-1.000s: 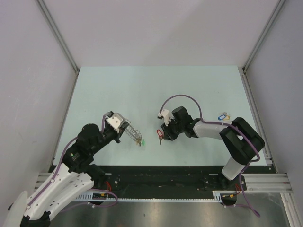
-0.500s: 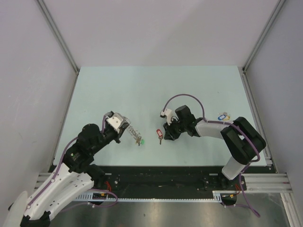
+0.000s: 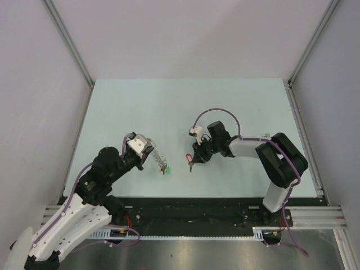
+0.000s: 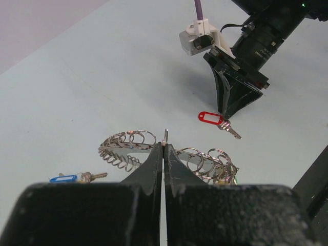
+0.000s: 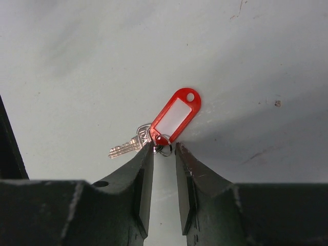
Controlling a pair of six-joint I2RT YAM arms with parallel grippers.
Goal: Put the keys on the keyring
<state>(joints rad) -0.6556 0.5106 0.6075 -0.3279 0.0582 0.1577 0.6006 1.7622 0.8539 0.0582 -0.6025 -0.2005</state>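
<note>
Left pincer (image 3: 149, 154) (image 4: 164, 148): its jaws are pressing fully together and clamping a small ring of the keyring (image 3: 159, 160) (image 4: 127, 145). The keyring's coiled loops are hanging out to both sides of the fingertips, sagging toward the surface (image 3: 169, 107). A green key (image 3: 166, 168) is dangling at the far end of the loop, beyond the tips.

A blue key (image 4: 63, 179) is lying on the surface well away from the left pincer. It is not joined to the keyring.

Right pincer (image 3: 193, 161) (image 4: 224, 111) (image 5: 164, 149): it is pointing down at the surface with its jaws standing narrowly apart. The red key (image 3: 189, 158) (image 4: 211, 118) (image 5: 174, 115) is lying flat on the surface directly at the tips. Its small ring is sitting in the gap between them, its red tag is reaching away ahead of the tips, and its blade is pointing off to one side. One fingertip (image 5: 146, 154) is touching the head of the key.

The two pincers are facing each other, near but apart.
</note>
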